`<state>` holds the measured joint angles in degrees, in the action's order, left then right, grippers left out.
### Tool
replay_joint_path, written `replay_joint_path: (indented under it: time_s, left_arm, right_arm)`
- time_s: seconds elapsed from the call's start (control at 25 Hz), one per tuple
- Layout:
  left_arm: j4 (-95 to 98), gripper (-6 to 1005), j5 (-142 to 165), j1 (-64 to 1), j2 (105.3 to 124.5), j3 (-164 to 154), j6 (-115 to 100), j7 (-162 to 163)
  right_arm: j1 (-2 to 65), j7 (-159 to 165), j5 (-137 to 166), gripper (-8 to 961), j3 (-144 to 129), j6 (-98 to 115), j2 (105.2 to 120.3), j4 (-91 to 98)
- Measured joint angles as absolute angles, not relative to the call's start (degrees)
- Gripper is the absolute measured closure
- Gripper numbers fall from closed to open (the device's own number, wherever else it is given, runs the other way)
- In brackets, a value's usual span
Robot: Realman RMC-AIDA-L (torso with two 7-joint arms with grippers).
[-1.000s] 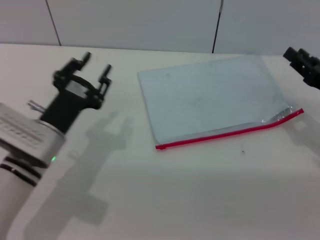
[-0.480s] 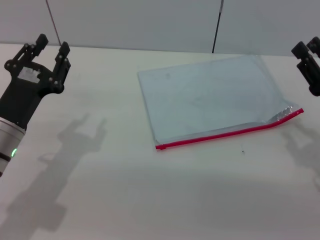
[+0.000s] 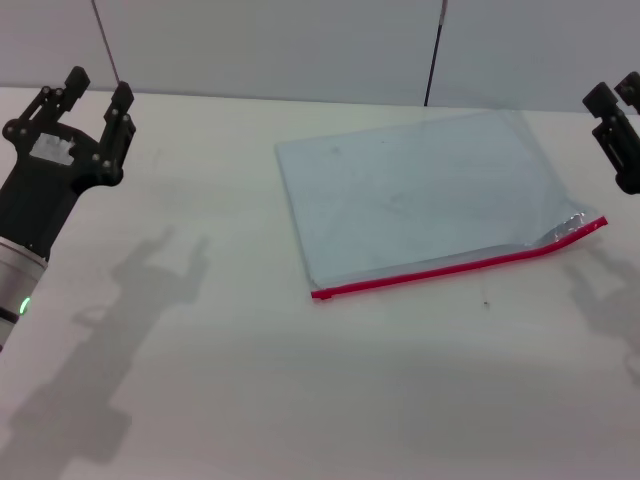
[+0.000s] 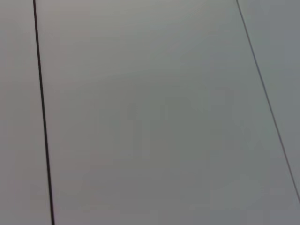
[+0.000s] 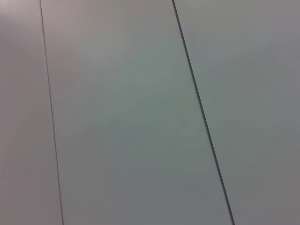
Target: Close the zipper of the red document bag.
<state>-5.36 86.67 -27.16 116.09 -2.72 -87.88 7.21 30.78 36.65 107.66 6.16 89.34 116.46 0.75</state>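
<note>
The red document bag [image 3: 420, 195], a flat pale blue-grey pouch, lies on the white table [image 3: 300, 400] right of centre. Its zipper [image 3: 450, 268] is the red strip along the near long edge. At the strip's right end the plastic is crinkled and lifted, and I cannot make out the slider. My left gripper [image 3: 98, 88] hovers open and holding nothing at the far left, well away from the bag. My right gripper [image 3: 613, 92] is at the right edge, partly cut off, with fingers apart, above and just right of the zipper's right end. Neither wrist view shows the bag or any fingers.
Both wrist views show only grey wall panels [image 4: 150, 112] [image 5: 117, 112] with dark seams. The wall meets the table's far edge behind the bag. Bare tabletop stretches in front of the bag and between it and the left arm.
Over the last second my left arm swung left and back, away from the bag. My right gripper shifted slightly right. Both have barely moved in the last half second. The bag stayed put.
</note>
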Motion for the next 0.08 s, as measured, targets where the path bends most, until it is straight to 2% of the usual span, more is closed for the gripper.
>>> replay_joint_path:
  time_s: [0.08]
  left_arm:
    - [-5.38,533,86.18,-27.15,116.14,-2.51,-87.89,7.22]
  right_arm:
    - [30.78,36.65,107.66,488,6.15,89.34,116.45,0.74]
